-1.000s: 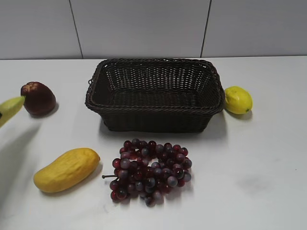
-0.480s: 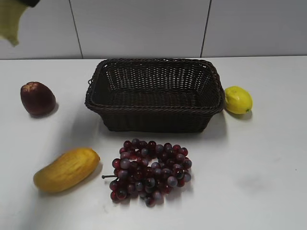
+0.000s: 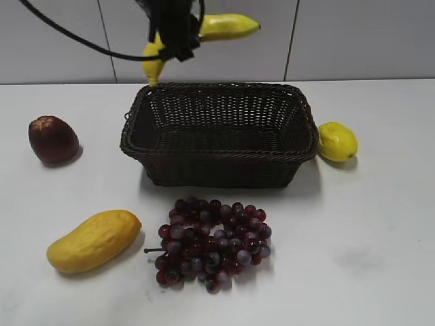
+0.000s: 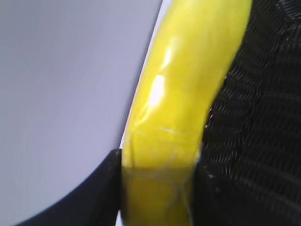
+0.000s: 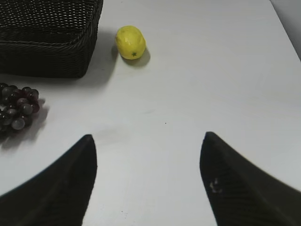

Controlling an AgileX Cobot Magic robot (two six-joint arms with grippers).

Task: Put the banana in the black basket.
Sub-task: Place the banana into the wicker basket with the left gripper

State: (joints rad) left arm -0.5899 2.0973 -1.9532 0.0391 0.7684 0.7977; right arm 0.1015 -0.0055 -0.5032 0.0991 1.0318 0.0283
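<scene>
Left claw clamped on banana mid-length, held in air above black basket back-left rim, long axis approx. parallel to basket's length; right claw open, empty, over bench.

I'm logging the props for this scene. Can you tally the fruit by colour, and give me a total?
Yellow: 3, the banana held in the left gripper, the mango and the lemon
Dark red: 2, the apple-like fruit and the bunch of grapes, counted as one
Total: 5
</scene>
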